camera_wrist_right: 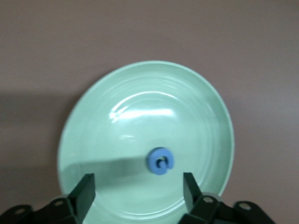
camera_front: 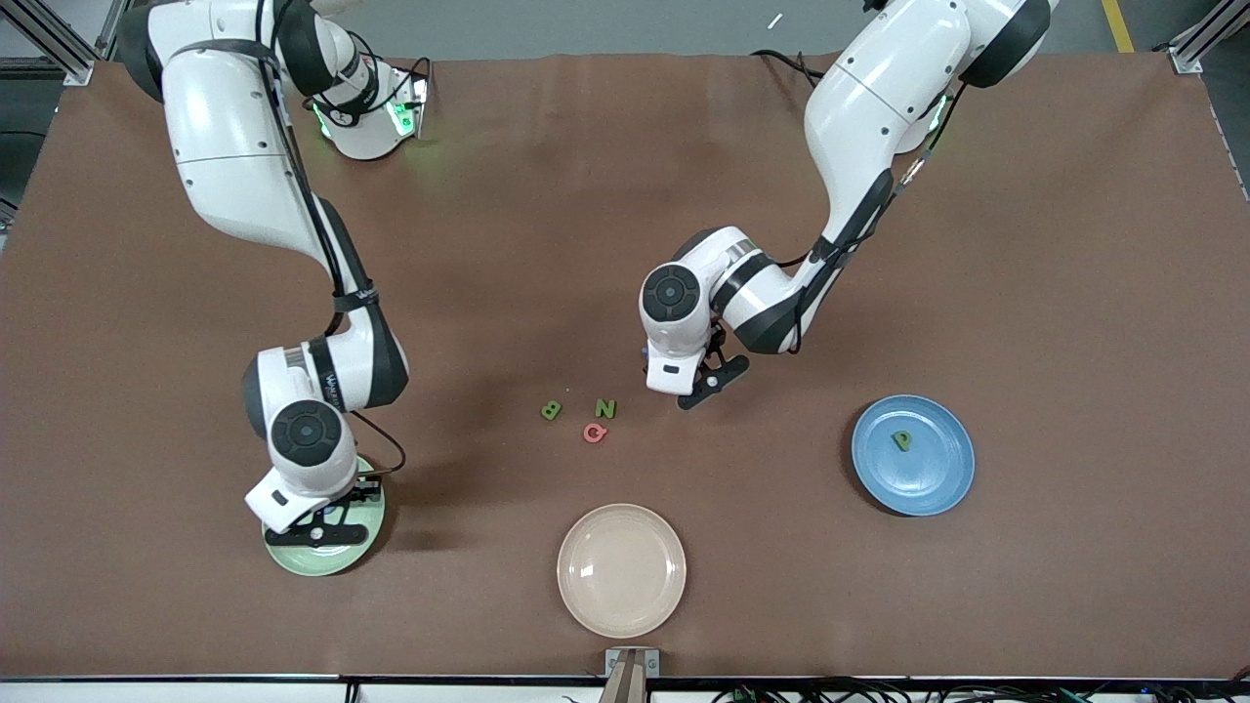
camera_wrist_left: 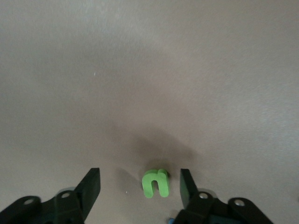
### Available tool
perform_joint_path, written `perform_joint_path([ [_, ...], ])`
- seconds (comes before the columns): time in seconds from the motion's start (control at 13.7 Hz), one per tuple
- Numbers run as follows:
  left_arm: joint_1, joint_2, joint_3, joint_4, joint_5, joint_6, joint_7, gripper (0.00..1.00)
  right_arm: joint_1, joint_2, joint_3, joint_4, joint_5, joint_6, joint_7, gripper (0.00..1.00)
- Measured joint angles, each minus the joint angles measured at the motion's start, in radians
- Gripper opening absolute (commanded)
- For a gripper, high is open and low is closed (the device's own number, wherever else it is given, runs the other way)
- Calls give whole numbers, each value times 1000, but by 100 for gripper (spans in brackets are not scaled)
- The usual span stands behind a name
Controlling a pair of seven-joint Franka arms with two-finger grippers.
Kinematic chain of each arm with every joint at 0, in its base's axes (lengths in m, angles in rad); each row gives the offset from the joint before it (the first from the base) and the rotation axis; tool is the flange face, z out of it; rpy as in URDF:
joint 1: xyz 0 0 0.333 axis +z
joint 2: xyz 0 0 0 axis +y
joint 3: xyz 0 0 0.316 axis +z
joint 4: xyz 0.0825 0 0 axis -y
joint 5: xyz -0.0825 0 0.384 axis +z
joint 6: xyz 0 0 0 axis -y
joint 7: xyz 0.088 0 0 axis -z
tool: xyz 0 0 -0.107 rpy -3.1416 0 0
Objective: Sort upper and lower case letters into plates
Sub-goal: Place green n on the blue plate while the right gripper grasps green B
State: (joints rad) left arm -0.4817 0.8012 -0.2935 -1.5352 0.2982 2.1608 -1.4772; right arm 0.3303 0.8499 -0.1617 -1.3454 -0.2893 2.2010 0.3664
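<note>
Brown table (camera_front: 547, 244); only the right wrist view shows a whole blue letter (camera_wrist_right: 160, 161).

Lighting was even and overhead, moderately bright, table surface (camera_front: 547, 195) matte with no hot spots. Soft diffuse shadows sat under both arms and directly beneath the left gripper (camera_wrist_left: 140, 184), a dark smudge around the small green letter (camera_wrist_left: 155, 182) between its fingers. Below the right gripper (camera_wrist_right: 135, 186), the pale green plate (camera_wrist_right: 140, 107) carried white specular streaks and a finger's shadow band. Both wrist views were soft, slightly hazy, colours washed; front view was sharp, mild barrel bend at the edges.
</note>
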Motion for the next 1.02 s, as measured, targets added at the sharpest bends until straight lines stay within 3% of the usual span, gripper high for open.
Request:
perform_joint_path([
  [0.07, 0, 2, 0, -9, -13, 20, -9, 72, 24, 0, 9, 0, 30, 0, 64, 87],
  [0.29, 1, 2, 0, -23, -45, 39, -16, 32, 114, 0, 37, 0, 232, -5, 267, 87],
  [0.44, 1, 1, 0, -27, -70, 46, -16, 12, 197, 0, 42, 0, 292, -5, 426, 87],
  [0.58, 3, 1, 0, -27, -77, 48, -16, 3, 265, 0, 43, -3, 305, -5, 550, 87],
  [0.88, 43, -25, 4, -19, -77, 48, -16, 0, 316, 3, 43, -42, 359, -4, 651, 83],
  [1.02, 107, -85, 9, -12, -77, 32, 12, 1, 333, 5, 44, -64, 377, 4, 694, 70],
])
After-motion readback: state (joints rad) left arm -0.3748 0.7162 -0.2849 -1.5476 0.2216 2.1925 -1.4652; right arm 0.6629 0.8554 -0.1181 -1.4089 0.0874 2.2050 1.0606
